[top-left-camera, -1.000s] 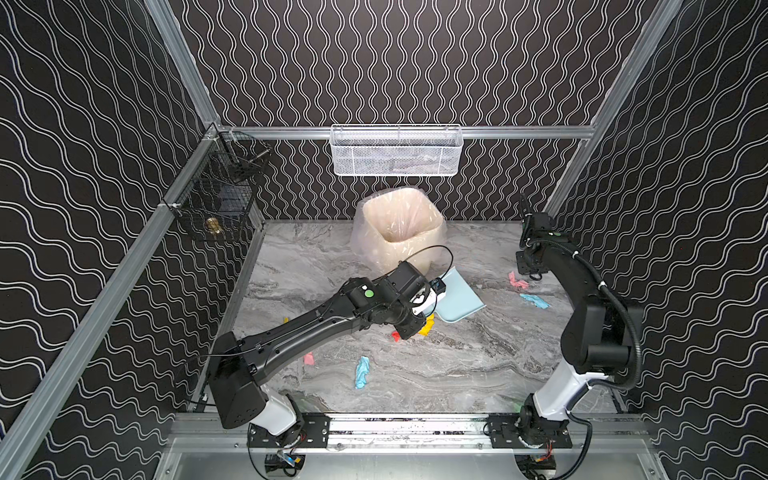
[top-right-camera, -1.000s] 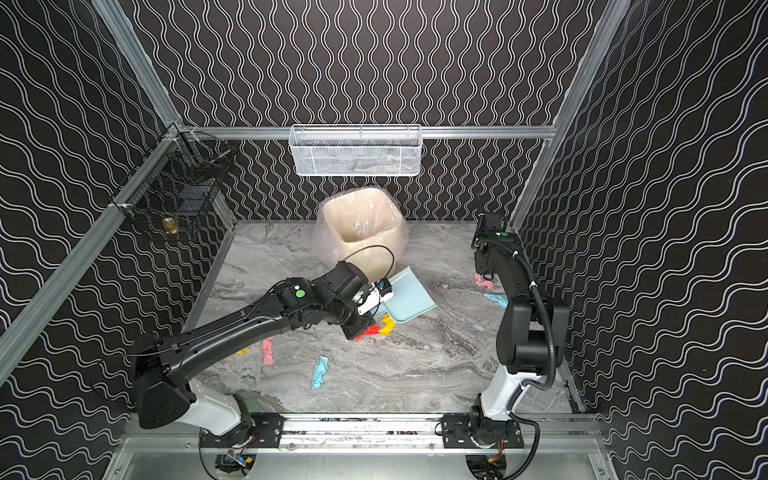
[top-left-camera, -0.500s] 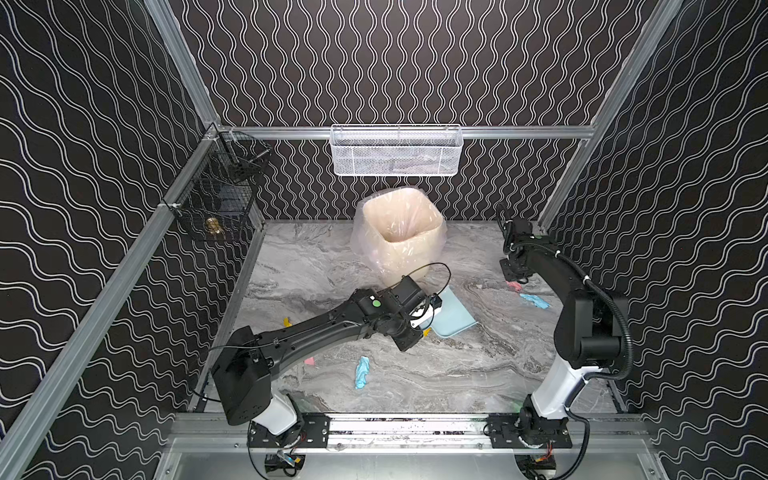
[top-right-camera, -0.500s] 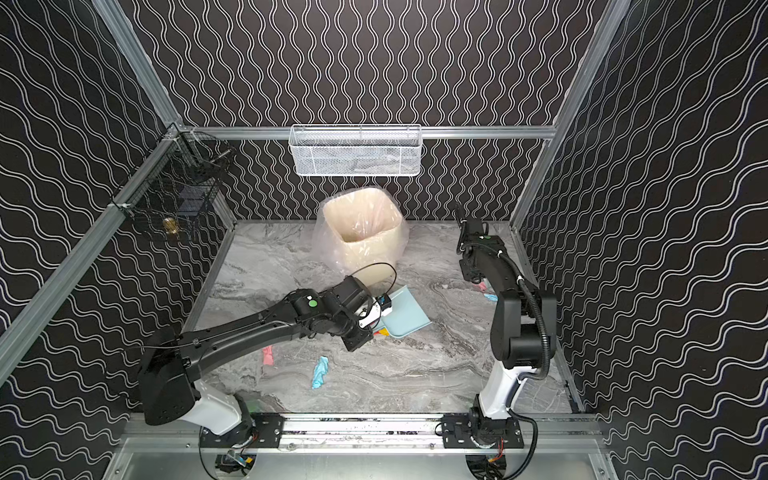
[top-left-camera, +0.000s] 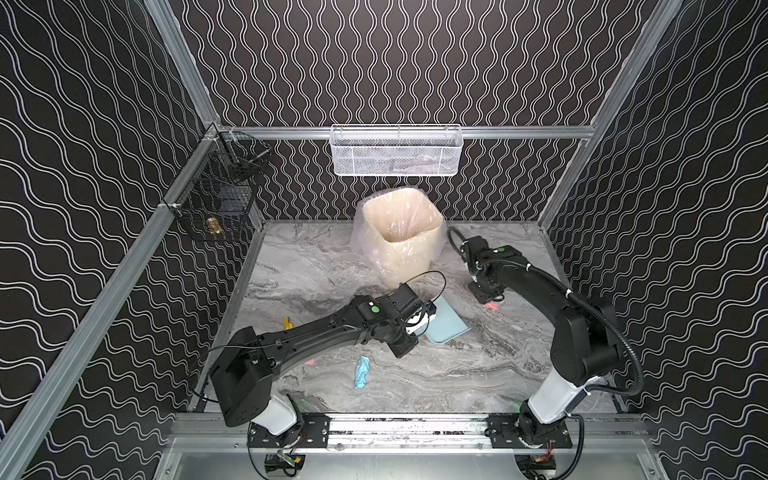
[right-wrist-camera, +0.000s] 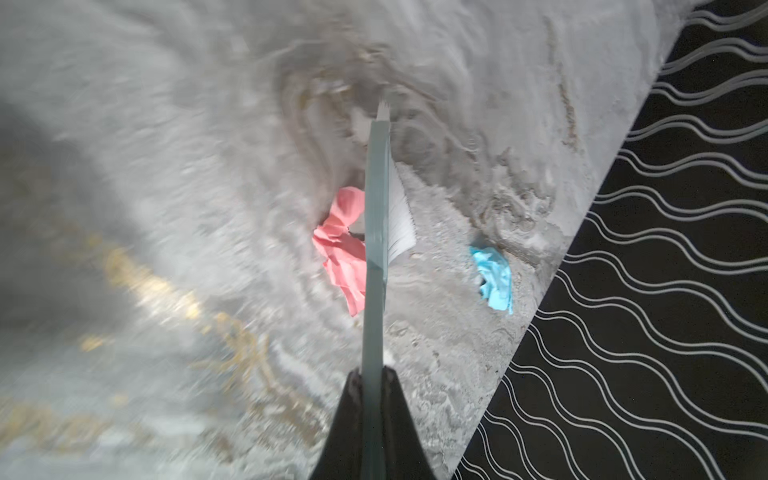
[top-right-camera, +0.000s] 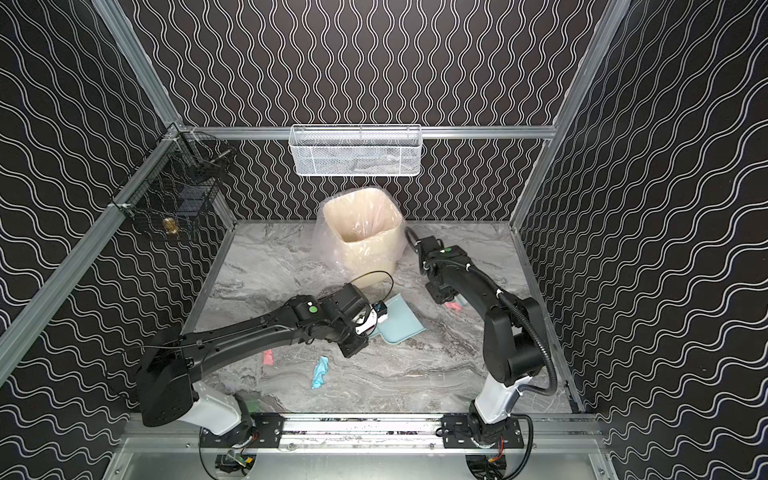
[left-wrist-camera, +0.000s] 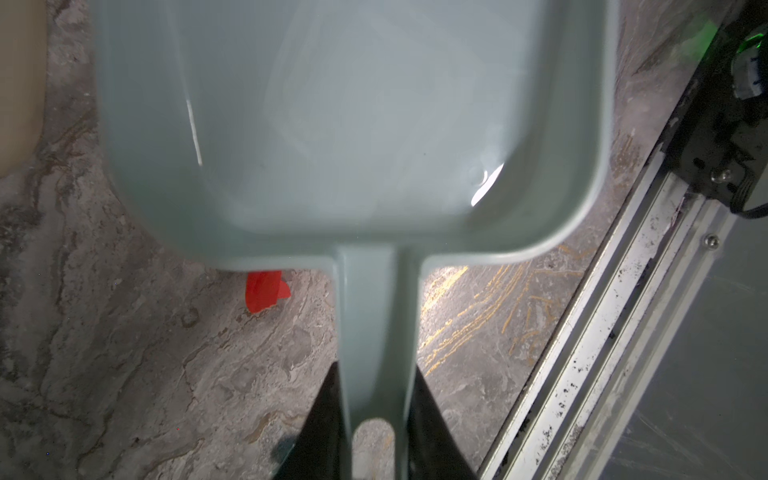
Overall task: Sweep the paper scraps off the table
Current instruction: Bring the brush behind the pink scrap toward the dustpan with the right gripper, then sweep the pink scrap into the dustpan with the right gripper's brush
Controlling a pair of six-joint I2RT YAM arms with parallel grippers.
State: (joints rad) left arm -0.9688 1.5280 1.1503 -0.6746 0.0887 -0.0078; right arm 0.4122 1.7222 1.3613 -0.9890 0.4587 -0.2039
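My left gripper (left-wrist-camera: 374,374) is shut on the handle of the pale blue dustpan (left-wrist-camera: 353,124), which is held just over the table (top-left-camera: 457,374) at mid-table (top-left-camera: 446,324). A red scrap (left-wrist-camera: 266,289) pokes out beside the pan's back edge. My right gripper (right-wrist-camera: 372,374) is shut on the brush (right-wrist-camera: 376,208), whose white bristles press against a pink scrap (right-wrist-camera: 343,245), seen right of the pan in both top views (top-left-camera: 492,306) (top-right-camera: 453,305). A light blue scrap (right-wrist-camera: 494,276) lies behind the brush near the wall. Another light blue scrap (top-left-camera: 362,372), a pink one (top-right-camera: 268,357) and a yellow one (top-left-camera: 287,322) lie near the left arm.
A beige bin lined with clear plastic (top-left-camera: 401,232) stands at the back middle, close behind the dustpan. A white mesh basket (top-left-camera: 397,149) hangs on the back rail and a black wire basket (top-left-camera: 220,195) on the left rail. Patterned walls close three sides.
The right arm swept the brush from the right wall leftwards and forwards, pushing the pink scrap along. The left arm drew the dustpan a little nearer the front; red and yellow scraps beside it are now covered.
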